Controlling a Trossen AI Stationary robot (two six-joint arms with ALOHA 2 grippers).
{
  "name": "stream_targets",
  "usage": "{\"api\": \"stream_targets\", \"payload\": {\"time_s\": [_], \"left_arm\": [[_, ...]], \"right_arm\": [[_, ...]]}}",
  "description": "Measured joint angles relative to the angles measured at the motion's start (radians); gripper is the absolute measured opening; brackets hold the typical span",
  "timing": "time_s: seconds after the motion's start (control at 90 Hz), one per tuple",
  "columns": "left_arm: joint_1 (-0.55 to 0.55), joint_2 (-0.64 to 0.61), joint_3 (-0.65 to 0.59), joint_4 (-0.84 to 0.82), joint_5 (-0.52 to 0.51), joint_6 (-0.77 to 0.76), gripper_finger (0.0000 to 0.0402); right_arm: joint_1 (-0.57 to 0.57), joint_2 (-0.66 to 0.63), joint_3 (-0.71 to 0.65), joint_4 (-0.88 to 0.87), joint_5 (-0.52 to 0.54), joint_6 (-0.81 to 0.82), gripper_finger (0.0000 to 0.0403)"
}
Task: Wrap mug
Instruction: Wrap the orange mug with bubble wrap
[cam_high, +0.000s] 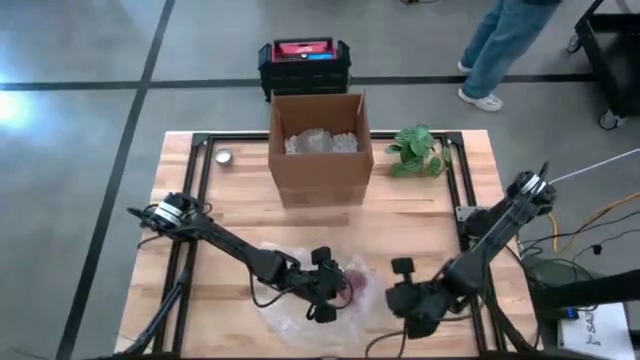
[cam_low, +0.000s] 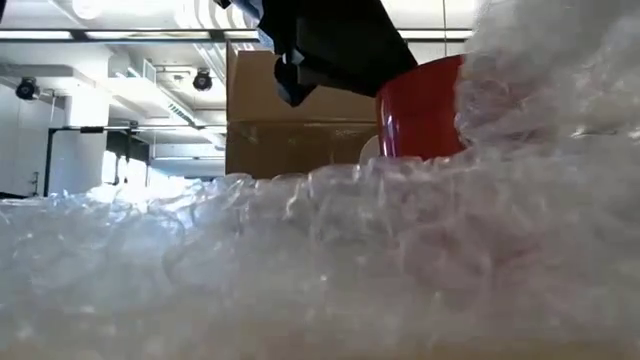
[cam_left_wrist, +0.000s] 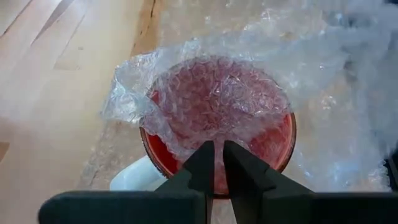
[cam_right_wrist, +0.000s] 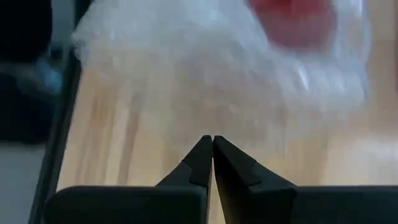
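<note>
Dark left gripper (cam_left_wrist: 218, 163) hangs over the red mug (cam_left_wrist: 217, 134), fingers nearly together, above bubble wrap (cam_left_wrist: 249, 68) draped across the mug's mouth. The mug stands on that wrap near the desk's (cam_high: 200, 230) front edge. Just beside it, the right gripper (cam_right_wrist: 212, 155) is pressed together, holding nothing.

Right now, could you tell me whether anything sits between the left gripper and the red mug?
Only bubble wrap: a flap of it lies over the red mug's mouth, directly beneath the left gripper, whose fingers stand nearly together. The right gripper waits shut, off to the side.
</note>
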Motion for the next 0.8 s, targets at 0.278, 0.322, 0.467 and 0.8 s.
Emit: {"api": "stream_targets", "payload": {"time_s": [0.278, 0.322, 0.467, 0.8], "left_arm": [[0.002, 0.000, -0.001, 0.013, 0.000, 0.004, 0.0022], [0.002, 0.000, -0.001, 0.014, 0.000, 0.004, 0.0022], [0.002, -0.003, -0.001, 0.014, 0.001, 0.007, 0.0022], [-0.025, -0.106, -0.001, 0.048, 0.010, 0.043, 0.0022]], "right_arm": [[-0.164, 0.061, -0.009, 0.186, -0.060, -0.196, 0.0000], [-0.191, 0.081, -0.009, 0.189, -0.103, -0.197, 0.0000], [-0.242, 0.145, -0.010, 0.196, -0.175, -0.197, 0.0000], [-0.261, 0.184, -0.010, 0.205, -0.233, -0.208, 0.0000]]}}
